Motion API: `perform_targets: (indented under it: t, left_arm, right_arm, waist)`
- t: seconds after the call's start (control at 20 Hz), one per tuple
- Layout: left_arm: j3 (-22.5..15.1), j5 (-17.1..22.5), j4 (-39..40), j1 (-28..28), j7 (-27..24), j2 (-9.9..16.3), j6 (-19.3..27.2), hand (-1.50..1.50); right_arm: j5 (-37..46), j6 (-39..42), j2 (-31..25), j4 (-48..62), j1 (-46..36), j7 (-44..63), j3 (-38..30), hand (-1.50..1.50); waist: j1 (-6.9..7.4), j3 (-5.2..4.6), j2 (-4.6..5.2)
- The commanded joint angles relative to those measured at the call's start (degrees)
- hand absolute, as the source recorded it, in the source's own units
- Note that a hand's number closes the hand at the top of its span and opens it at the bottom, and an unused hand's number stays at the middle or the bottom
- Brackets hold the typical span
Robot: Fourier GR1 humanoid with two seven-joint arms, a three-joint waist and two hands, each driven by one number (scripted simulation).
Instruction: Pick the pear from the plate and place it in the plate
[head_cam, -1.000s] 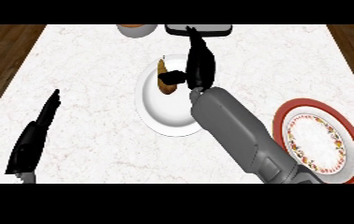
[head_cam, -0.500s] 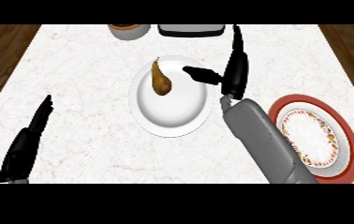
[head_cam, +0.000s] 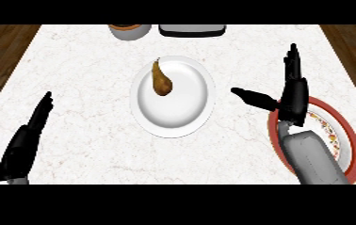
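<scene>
- Two plates on the counter: white plate (head_cam: pixel 173 120) just left of frame centre, red-rimmed plate (head_cam: pixel 332 118) at the right edge, partly under my forearm.
- Pear (head_cam: pixel 161 80) lies on its side in the upper left part of the white plate, thin neck pointing to the top of the frame, fat bulb lower down. Nothing is touching it.
- Right hand (head_cam: pixel 292 94) stands at centre right, between the two plates and overlapping the red rim. Fingers are straight and point up the frame, thumb sticks out left toward the white plate. Released, grasping nothing.
- Left hand (head_cam: pixel 28 137) rests at the lower left of the frame, fingers straight, holding nothing, well apart from everything.
- My read on the pear: light, fairly stiff, smooth skin, so likely slippery. The tapered neck would probably squirt out of a pinch.
- I judge the bulb the better place to take hold, fingers on one flank and thumb on the other, across the widest part.
- It's rounded and lying loose on a glossy plate, so I expect it to roll or skid if nudged from one side only.
- Bowl (head_cam: pixel 128 30) and dark tray (head_cam: pixel 192 29) sit at the top edge, clear of the route to the red-rimmed plate.
</scene>
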Motion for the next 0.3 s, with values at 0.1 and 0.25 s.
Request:
perform_targets:
  t: [0.1, 0.25]
  left_arm:
    - [-0.5, -2.0, 3.9, 0.1, -4.1, -1.6, 0.9, 0.0]
    - [-0.5, -2.4, 1.6, -2.2, -0.2, -1.9, 0.8, 0.0]
  right_arm:
    - [-5.1, 9.8, -5.9, -2.7, 6.7, -5.2, -7.7, -1.5]
    - [-3.6, 11.2, -5.4, -5.2, 8.9, -3.9, -9.2, -1.5]
  waist:
    - [0.12, -0.04, 0.04]
    - [0.23, -0.05, 0.03]
